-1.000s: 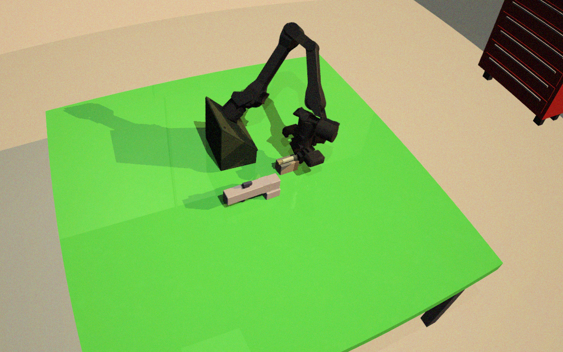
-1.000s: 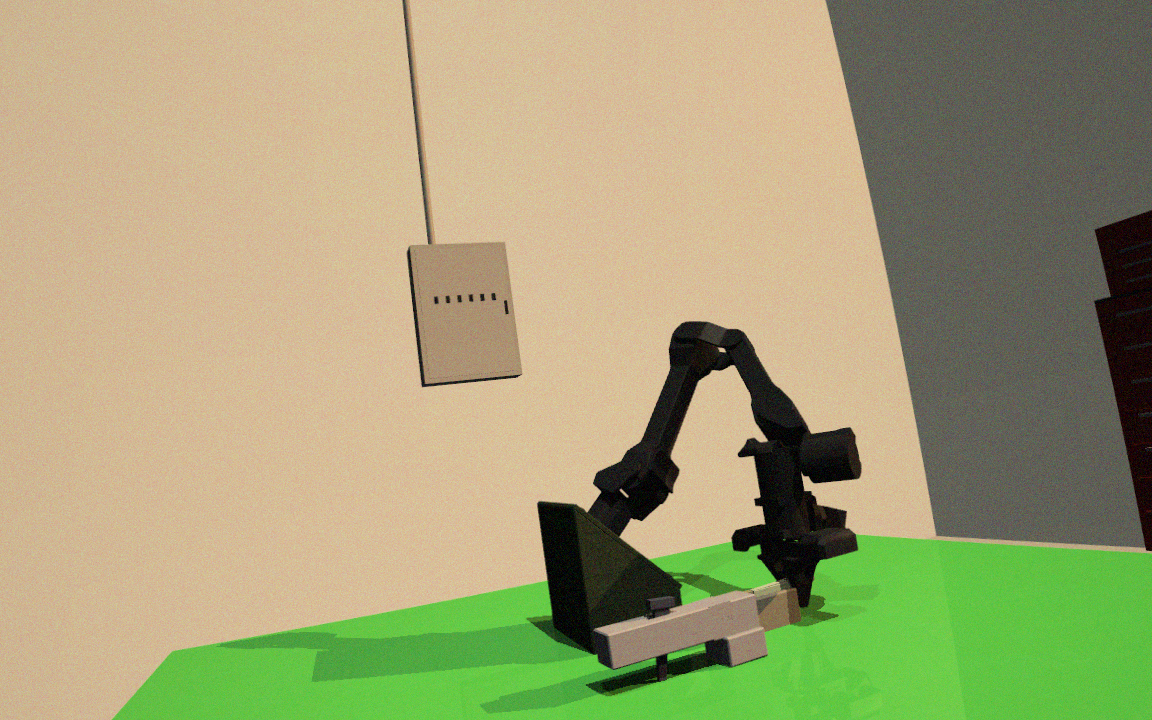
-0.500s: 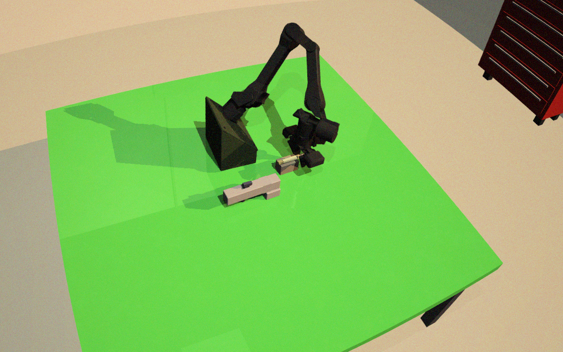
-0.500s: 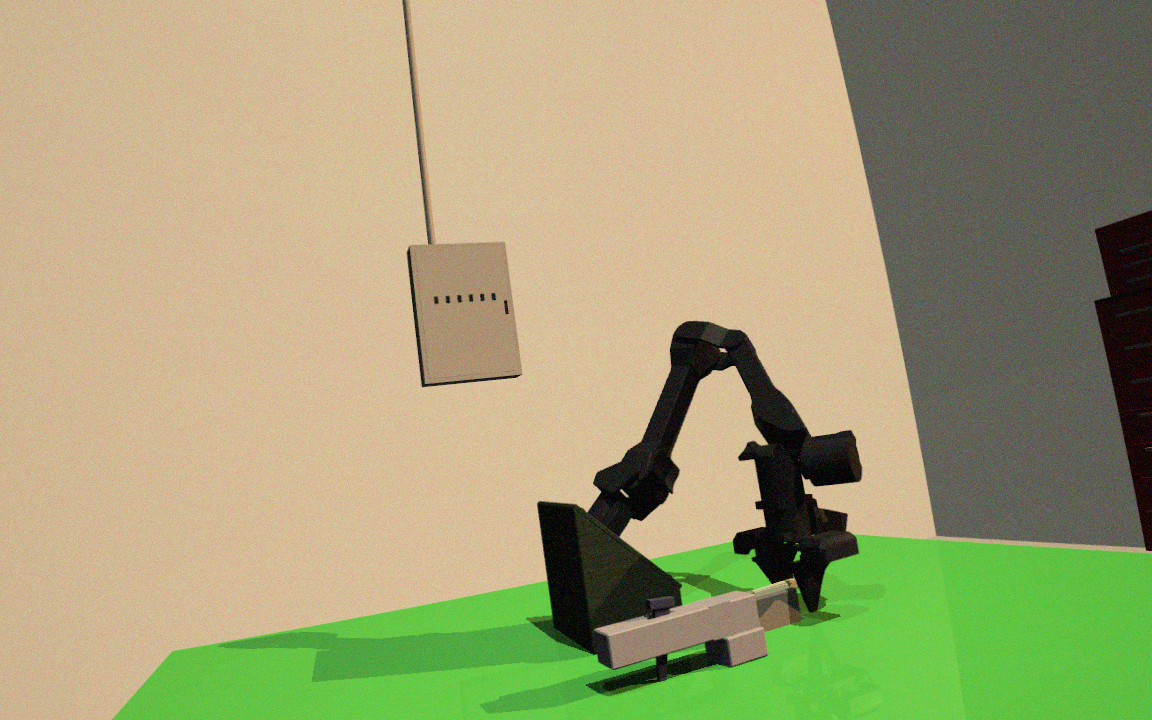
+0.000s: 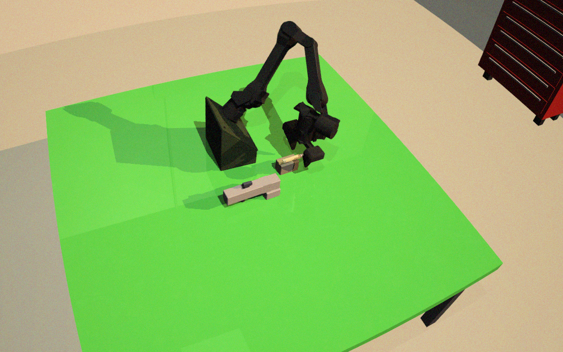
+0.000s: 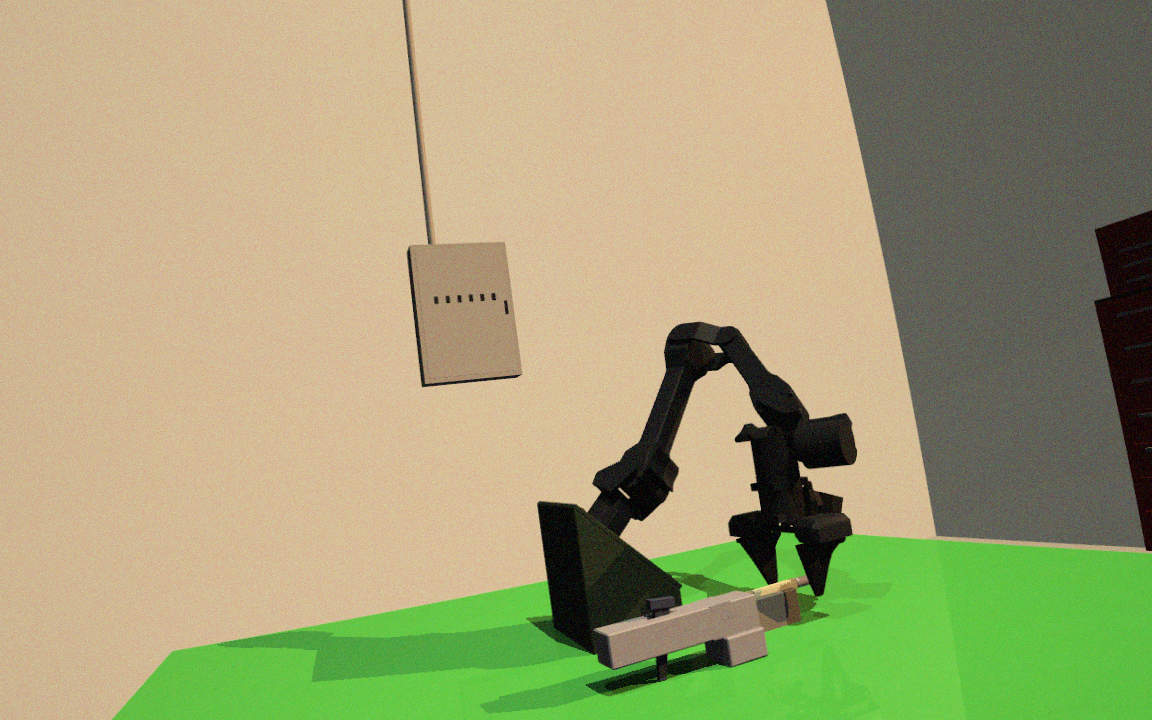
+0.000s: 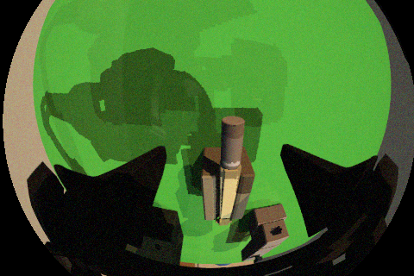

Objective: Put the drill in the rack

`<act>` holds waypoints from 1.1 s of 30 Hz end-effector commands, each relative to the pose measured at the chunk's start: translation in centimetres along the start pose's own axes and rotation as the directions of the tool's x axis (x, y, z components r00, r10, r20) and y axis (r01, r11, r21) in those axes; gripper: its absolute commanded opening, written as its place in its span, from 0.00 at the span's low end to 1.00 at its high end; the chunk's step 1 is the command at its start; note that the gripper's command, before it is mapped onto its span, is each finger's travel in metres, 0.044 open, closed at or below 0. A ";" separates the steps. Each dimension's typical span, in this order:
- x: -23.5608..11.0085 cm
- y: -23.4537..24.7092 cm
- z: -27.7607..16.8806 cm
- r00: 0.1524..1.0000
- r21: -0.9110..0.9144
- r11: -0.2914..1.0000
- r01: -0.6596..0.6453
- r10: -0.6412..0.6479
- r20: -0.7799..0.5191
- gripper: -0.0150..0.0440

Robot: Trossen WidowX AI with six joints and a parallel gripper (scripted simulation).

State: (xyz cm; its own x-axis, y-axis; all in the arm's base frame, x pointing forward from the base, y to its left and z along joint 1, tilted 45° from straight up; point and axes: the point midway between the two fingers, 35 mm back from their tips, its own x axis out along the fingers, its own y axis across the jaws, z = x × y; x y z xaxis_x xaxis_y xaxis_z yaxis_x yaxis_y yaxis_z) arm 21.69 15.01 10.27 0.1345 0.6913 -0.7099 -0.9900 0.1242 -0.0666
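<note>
The gripper (image 6: 788,573) hangs low over the green table (image 5: 274,262) with its fingers spread wide, holding nothing. Between and below them the drill (image 7: 230,185) lies flat in the small brown rack (image 5: 284,166), its grey end (image 7: 233,141) sticking out past the rack. Just beside the rack stands the grey block (image 5: 252,189) with its dark key (image 5: 246,185) on top. The arm's black base (image 5: 228,135) stands near.
</note>
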 end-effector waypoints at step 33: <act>-27.3 -9.6 -18.4 0.081 -0.384 0.502 0.775 -0.682 -0.727 1.00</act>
State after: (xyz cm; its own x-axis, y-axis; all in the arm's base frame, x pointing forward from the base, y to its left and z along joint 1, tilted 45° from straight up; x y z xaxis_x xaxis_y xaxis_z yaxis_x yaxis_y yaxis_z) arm 28.31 -14.12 15.87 0.7036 -0.3660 -0.6091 -0.4980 0.3575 -0.7901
